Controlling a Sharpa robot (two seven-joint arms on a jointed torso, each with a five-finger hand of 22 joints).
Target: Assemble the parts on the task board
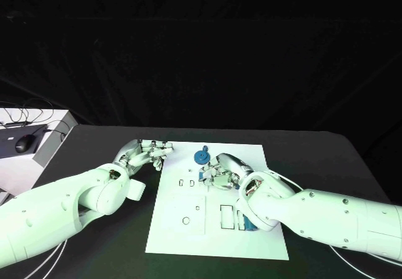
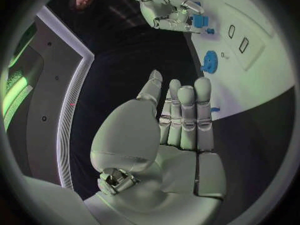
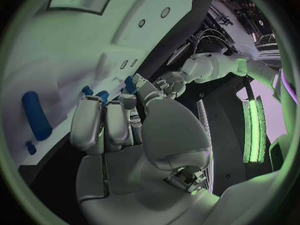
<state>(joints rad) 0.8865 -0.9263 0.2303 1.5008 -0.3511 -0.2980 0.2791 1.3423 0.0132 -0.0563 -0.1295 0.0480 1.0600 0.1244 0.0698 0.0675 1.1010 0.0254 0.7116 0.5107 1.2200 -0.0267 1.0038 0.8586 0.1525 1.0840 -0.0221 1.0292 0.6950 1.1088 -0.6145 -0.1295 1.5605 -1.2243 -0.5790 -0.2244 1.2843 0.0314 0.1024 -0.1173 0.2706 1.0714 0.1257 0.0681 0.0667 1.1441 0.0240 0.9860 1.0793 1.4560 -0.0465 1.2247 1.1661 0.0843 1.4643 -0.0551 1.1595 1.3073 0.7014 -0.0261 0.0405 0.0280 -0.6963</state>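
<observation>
On your black tabletop (image 1: 100, 136), the right robot hand (image 1: 219, 172) pinches a blue part (image 2: 199, 20) over the task board (image 1: 218, 232), while the left robot hand (image 1: 151, 152) hovers beside it, fingers straight, holding nothing.

A black table (image 1: 100, 145) stands before a dark backdrop (image 1: 201, 58).

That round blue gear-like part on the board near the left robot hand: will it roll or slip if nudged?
The blue round part looks flat-lying, so it would probably slide rather than roll. It seems small and rigid, likely light. The white task board looks smooth, so it may skid easily.
</observation>
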